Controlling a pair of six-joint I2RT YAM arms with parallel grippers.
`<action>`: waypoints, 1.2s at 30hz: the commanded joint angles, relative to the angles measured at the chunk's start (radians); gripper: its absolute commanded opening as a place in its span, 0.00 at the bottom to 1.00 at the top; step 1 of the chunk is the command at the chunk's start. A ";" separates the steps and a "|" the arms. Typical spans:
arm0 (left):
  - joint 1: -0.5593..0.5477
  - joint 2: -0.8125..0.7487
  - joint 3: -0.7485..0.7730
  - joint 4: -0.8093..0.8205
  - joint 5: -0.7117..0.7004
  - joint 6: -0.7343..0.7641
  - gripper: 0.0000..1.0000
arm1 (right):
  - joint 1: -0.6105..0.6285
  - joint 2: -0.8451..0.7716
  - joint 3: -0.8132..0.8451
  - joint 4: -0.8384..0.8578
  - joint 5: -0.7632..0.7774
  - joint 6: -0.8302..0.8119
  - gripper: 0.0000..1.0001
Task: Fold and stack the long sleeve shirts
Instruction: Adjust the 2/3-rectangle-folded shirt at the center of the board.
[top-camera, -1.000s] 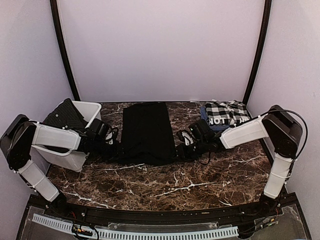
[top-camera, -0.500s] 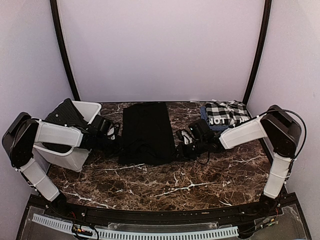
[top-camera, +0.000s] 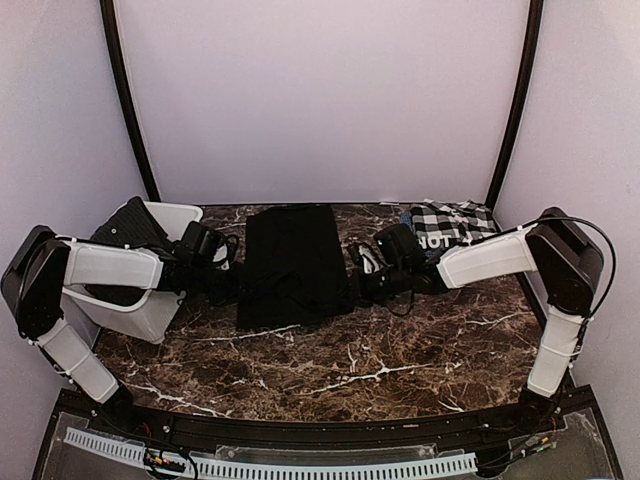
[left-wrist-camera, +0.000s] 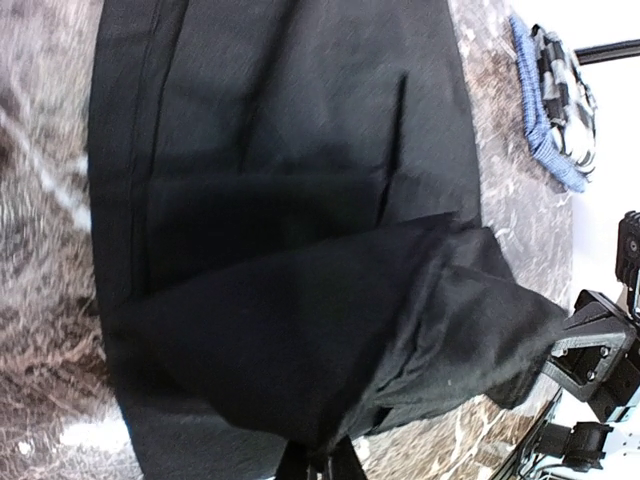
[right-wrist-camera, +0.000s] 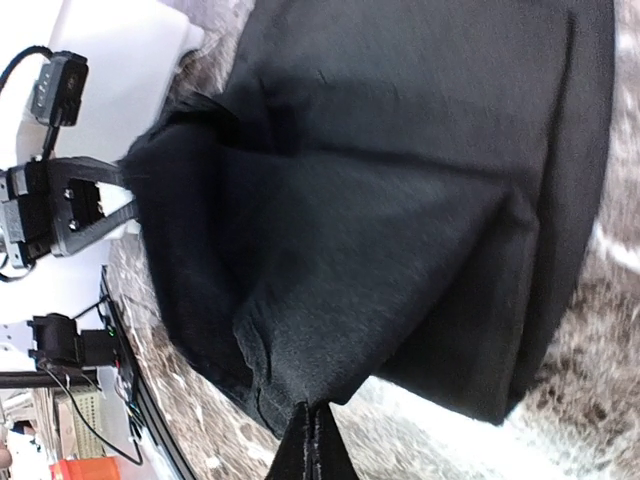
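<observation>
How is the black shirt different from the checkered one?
The black shirt is plain; the checked shirt has black-and-white squares and letters. The black shirt lies spread mid-table; the checked shirt sits in a smaller heap at the far right. The left gripper and right gripper pinch the black shirt; nothing touches the checked shirt. Both are cloth on the table.

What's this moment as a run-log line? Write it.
step: folding black shirt | left pincer: shut on its near hem | right pincer: shut on near hem | hem: raised | checked shirt: far right
</observation>
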 joint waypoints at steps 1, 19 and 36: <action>-0.003 -0.031 0.063 -0.028 -0.021 0.015 0.00 | -0.029 -0.021 0.072 0.029 0.008 0.017 0.00; 0.075 0.228 0.314 -0.060 -0.066 -0.002 0.00 | -0.158 0.240 0.391 0.079 0.010 0.055 0.00; 0.141 0.195 0.339 -0.063 -0.108 0.099 0.65 | -0.175 0.168 0.394 -0.078 0.143 -0.063 0.45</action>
